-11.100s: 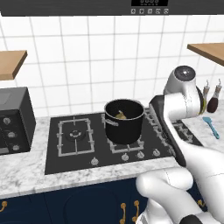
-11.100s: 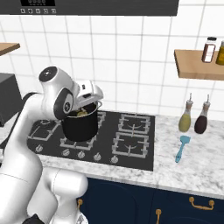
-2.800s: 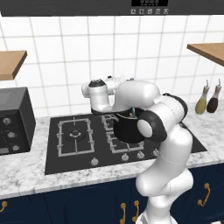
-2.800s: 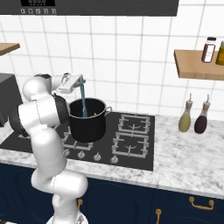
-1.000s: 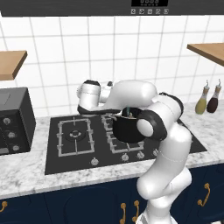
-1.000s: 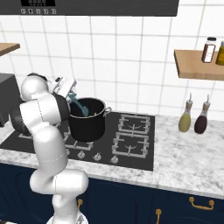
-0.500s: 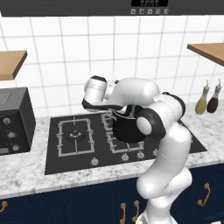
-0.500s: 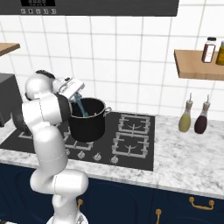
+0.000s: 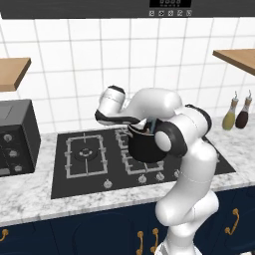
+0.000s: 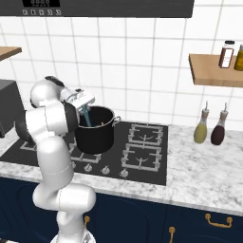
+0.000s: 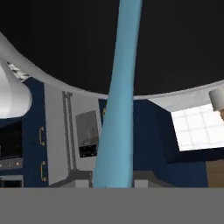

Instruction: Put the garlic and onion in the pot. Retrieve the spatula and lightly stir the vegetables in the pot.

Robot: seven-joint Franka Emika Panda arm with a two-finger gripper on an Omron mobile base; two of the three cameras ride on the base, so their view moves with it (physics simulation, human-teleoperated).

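No text, label, brand or number can be read anywhere. The dark panel (image 9: pixel 170 2) high above the tool carries a small display and a row of pale marks, too blurred to make out. The black appliance (image 9: pixel 15 137) on the tabletop, well off to one side of the tool, has knobs with faint markings that are too small to read. The bottles (image 10: pixel 210 126) far on the tool's other side show no legible labels.
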